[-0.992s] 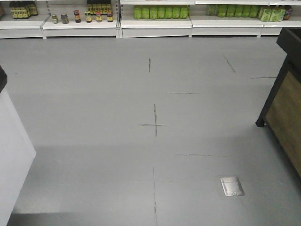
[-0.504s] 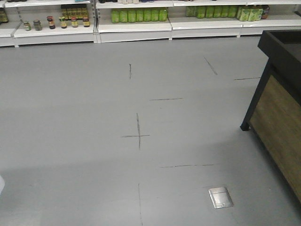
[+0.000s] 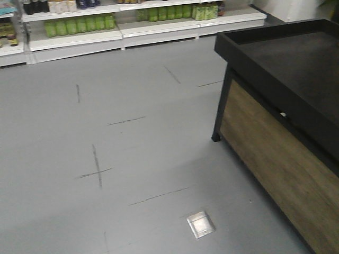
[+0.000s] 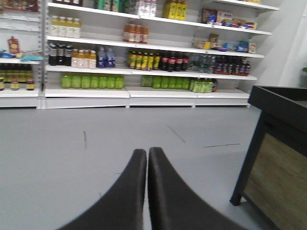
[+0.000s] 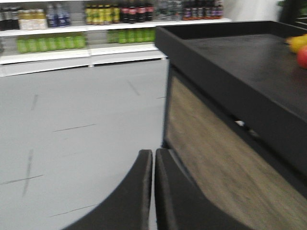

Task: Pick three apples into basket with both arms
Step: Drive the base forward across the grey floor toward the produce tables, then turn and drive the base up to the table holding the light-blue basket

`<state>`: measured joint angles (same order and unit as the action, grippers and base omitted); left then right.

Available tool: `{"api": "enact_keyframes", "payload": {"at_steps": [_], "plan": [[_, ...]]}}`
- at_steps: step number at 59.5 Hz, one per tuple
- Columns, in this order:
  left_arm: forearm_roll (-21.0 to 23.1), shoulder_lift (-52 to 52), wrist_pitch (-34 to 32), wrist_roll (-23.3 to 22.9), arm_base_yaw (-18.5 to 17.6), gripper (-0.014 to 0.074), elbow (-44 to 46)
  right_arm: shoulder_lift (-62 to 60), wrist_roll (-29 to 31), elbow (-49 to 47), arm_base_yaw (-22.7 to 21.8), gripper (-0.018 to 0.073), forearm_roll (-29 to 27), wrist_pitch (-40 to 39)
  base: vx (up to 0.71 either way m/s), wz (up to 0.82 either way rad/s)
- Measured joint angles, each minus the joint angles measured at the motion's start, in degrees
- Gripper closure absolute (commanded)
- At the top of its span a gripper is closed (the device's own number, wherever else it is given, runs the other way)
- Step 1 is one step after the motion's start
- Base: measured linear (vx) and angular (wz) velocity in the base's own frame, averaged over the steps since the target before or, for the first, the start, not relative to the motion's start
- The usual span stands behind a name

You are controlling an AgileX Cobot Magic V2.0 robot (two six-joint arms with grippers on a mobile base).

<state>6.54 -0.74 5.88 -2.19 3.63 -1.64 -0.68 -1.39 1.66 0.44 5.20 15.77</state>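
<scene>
- The left tool [image 4: 147,152] is clenched: its two black fingers [image 4: 129,191] press together at the tips with nothing between them (only a thin seam shows).
- It hangs above the grey floor [image 4: 72,158] and faces white shelves [image 4: 144,91] stocked with rows of bottles. A line of green bottles [image 4: 91,81] stands on a low shelf.
- The right tool [image 5: 153,153] is clenched too, fingertips touching and grasping nothing.
- It points toward the near corner of the desk [image 5: 230,57], which has a black tray-like top with a raised rim, set over a wooden side panel [image 5: 216,143] and a black corner leg.
- A red fruit [image 5: 302,56] lies on the desk top at the far right edge of the right wrist view, cut off by the frame (round and apple-coloured, yet too blurred and cropped to say for sure).
- Just behind it lies a yellow-orange fruit [image 5: 297,43], also blurred; I cannot tell whether the two touch.
- Both fruits are well apart from either tool.
- In the front view the desk fills the right side, its wooden panel facing the floor.
- The floor there carries dark tape marks [image 3: 96,170], one of them a cross (the others are short single strokes).
- A small square metal plate [image 3: 201,224] is set in the floor near the bottom edge, left of the panel.
- The shelves run along the far wall at the top of that view.
</scene>
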Motion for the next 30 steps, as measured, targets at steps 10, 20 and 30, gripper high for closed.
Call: {"api": "enact_keyframes", "payload": {"at_steps": [10, 20, 30], "plan": [[0.0, 0.0, 0.0, 0.0, 0.0, 0.0603, 0.0, 0.0, 0.0, 0.0, 0.0, 0.0551, 0.0, 0.0, 0.16, -0.63], [0.0, 0.0, 0.0, 0.0, 0.0, 0.0603, 0.0, 0.0, 0.0, 0.0, 0.0, 0.0551, 0.0, 0.0, 0.16, -0.61], [0.0, 0.0, 0.0, 0.0, 0.0, 0.0603, 0.0, 0.0, 0.0, 0.0, 0.0, 0.0551, 0.0, 0.0, 0.15, -0.59]]}}
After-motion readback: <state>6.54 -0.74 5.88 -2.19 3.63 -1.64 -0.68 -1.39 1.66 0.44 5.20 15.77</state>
